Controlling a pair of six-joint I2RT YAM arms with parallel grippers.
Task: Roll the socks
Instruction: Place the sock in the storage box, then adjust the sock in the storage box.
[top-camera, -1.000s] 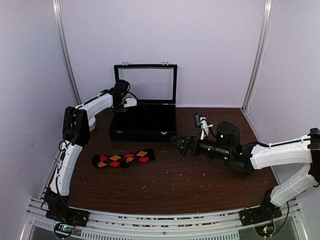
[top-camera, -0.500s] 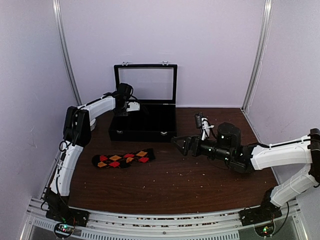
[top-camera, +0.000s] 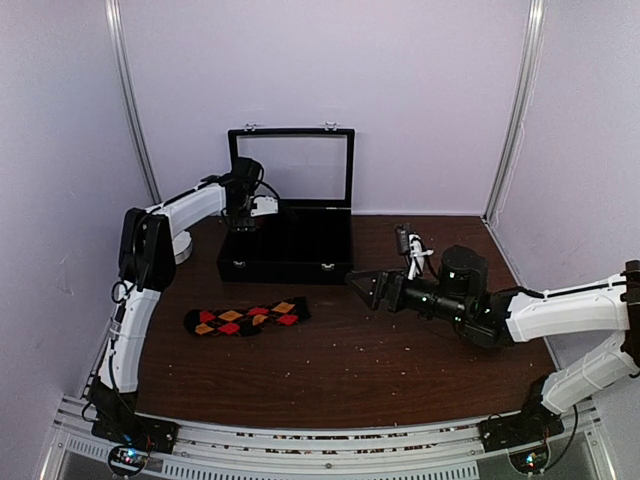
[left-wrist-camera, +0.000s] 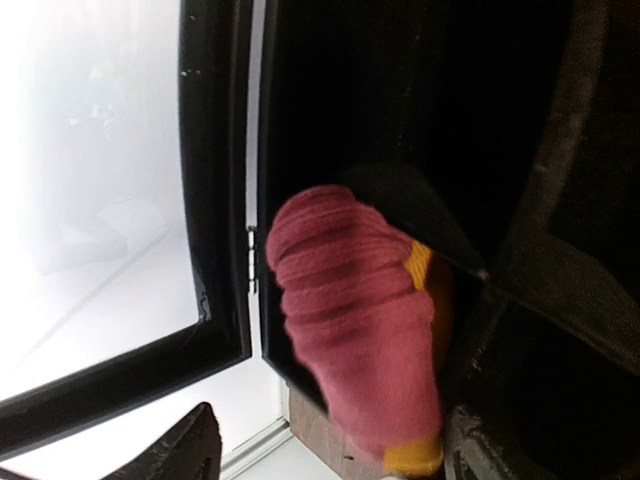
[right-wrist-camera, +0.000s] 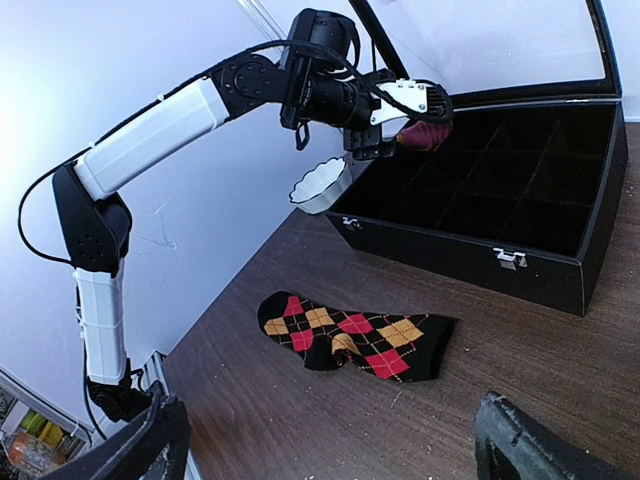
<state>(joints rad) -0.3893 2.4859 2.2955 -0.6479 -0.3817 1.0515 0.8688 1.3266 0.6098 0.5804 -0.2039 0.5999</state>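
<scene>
lol my right gripper (top-camera: 358, 289) is wide open and empty, argyle sock (top-camera: 246, 317) sits lower-left of it, stretched left-to-right

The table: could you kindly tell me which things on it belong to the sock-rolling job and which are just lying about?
Job: argyle sock; pink sock.
Lying about: black compartment box, holding the pink sock; white dish.
</scene>
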